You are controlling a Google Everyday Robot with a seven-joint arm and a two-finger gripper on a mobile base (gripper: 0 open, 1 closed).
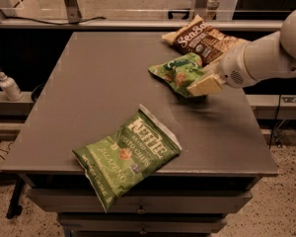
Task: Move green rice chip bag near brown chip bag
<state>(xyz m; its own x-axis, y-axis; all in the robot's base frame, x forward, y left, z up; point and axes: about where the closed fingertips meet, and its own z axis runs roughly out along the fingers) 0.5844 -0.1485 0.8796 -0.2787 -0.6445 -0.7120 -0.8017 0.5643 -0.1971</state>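
Jaws of the gripper are opening at the right end of the green rice chip bag; only one pale finger shows on top of the bag, and the other is hidden under it. The bag sits toward the counter's far right corner, with a dark shadow beneath its near edge. Its far end lies just beside the brown chip bag, close enough that I cannot tell whether they touch. The brown chip bag lies flat at the far right corner, its "Sea Salt" lettering facing up and its right part covered by the white arm.

A Kettle jalapeño chip bag lies at the near edge, well apart from the other two, with its lower corner hanging over the front above the drawer fronts. Apart from that bag, the counter is bare across its left half and middle. The arm comes in from beyond the right edge and is cut off by the frame. Off the left edge, a small pump bottle stands on a lower ledge. A rail runs along behind the far edge.
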